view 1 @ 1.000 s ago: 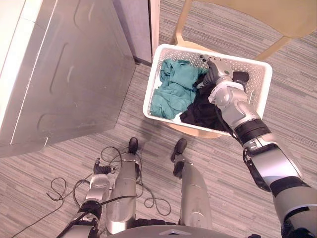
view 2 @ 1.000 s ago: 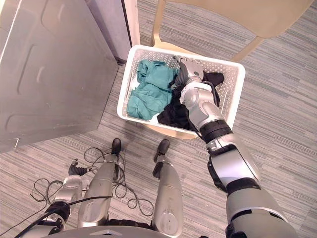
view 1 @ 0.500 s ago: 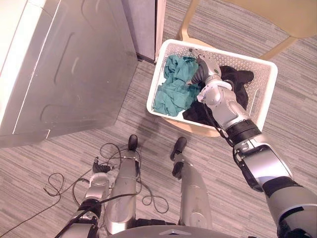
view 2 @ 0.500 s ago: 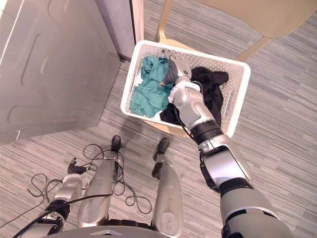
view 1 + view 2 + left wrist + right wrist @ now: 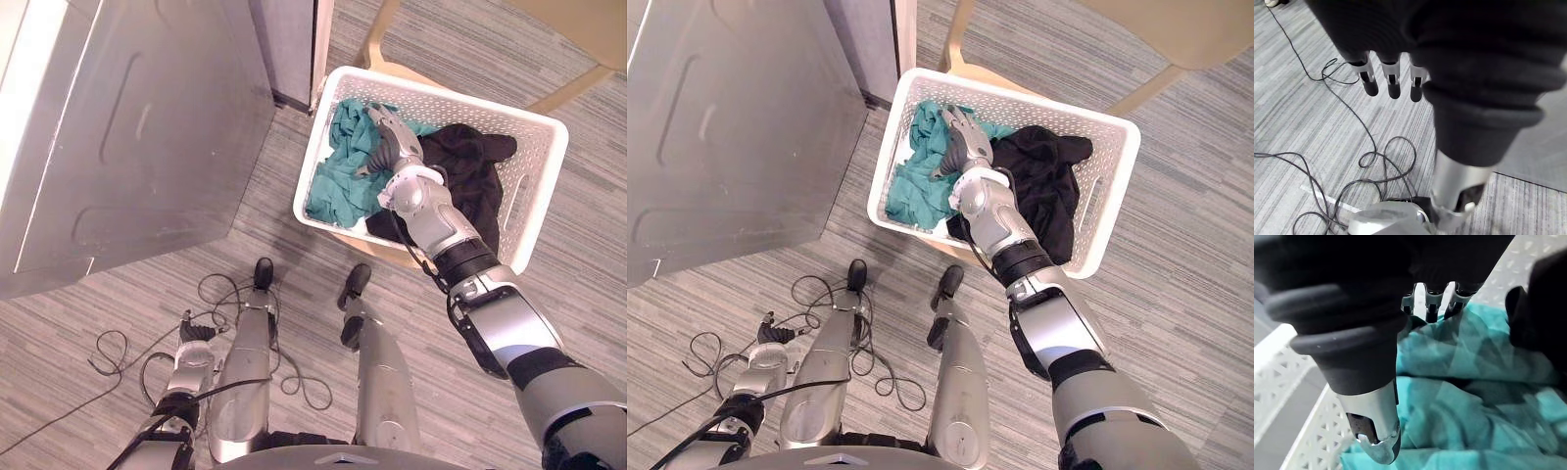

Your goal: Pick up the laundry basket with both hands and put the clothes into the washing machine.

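Facing a grey washing machine on the left, over striped carpet floor. Looking down on a pale wooden chair carrying a white laundry basket, just beside the machine. Seeing teal clothes lying in the machine side of the basket and black clothes in the other. Reaching in with the right hand, fingers relaxed and spread, tips at the teal clothes, gripping nothing. Letting the left hand hang low near the floor, fingers straight, empty. Judging the step as starting a one-handed grab rather than lifting the basket. Next, likely needing to curl fingers round a teal fold and lift clear of the rim.
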Available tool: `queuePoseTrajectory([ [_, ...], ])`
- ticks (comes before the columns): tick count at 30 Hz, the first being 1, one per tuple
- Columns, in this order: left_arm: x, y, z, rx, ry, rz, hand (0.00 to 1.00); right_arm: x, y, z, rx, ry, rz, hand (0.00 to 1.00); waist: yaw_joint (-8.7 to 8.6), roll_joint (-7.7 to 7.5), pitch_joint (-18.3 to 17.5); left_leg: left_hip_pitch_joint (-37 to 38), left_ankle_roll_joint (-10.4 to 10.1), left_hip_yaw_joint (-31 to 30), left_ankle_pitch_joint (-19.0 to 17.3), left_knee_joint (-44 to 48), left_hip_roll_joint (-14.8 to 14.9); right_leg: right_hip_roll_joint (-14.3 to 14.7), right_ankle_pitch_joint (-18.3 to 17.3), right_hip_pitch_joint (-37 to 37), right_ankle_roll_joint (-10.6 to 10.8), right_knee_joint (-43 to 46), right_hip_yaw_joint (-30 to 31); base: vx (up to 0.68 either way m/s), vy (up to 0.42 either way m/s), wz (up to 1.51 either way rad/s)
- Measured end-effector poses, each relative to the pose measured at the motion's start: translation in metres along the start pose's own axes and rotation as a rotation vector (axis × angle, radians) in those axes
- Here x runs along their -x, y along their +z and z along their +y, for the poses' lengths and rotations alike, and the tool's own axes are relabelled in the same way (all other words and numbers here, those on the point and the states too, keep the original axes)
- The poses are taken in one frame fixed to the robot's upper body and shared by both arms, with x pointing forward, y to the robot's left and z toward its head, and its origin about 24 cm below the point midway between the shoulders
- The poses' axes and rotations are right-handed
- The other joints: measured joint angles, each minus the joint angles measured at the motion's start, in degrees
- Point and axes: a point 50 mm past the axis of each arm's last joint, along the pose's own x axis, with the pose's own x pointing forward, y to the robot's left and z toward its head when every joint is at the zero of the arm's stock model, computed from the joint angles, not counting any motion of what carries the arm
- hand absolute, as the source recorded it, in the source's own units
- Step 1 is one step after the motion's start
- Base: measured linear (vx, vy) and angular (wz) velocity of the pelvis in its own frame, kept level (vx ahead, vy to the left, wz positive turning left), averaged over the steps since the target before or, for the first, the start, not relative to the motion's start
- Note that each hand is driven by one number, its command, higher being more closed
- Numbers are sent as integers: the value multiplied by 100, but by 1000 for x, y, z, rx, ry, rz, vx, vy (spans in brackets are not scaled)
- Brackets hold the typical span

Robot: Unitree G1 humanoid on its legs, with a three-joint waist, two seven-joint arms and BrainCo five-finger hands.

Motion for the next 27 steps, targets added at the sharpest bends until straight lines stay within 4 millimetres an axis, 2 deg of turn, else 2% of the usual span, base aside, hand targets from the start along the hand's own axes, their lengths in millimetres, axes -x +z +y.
queuePoseTrajectory([
  [5, 0, -2, 0, 26, 8, 18, 0, -1, -13, 3, -10, 8, 66, 0, 68, 0, 0, -93, -11, -74, 42, 7, 0, 4, 13, -51, -14, -21, -77, 11, -30, 6],
  [10, 0, -1, -1, 35, 12, 18, 0, -5, -9, -3, -7, -8, 58, 0, 78, -3, -2, -355, -8, -73, 41, 109, 1, 4, 65, -267, -19, -19, -70, 0, 0, 0],
  [17, 0, 1, -1, 37, 12, 13, 0, -2, -8, 12, 21, 62, 53, 0, 93, -3, -2, -517, 40, -87, -50, 334, 14, -4, 79, -318, -26, 29, -71, -4, 0, 0],
  [18, 0, 1, -1, 37, 12, 13, 0, -2, -8, 14, 24, 72, 49, 100, 93, -3, -2, -528, 60, -87, -65, 350, 13, -7, 79, -321, -25, 29, -70, 0, 0, 0],
  [27, 0, 2, -2, 38, 16, 9, 0, -3, -6, 13, 20, 66, 40, 100, 98, -6, -7, -587, 10, -88, -9, 325, 9, -7, 117, -392, -29, 24, -74, 3, -3, 0],
])
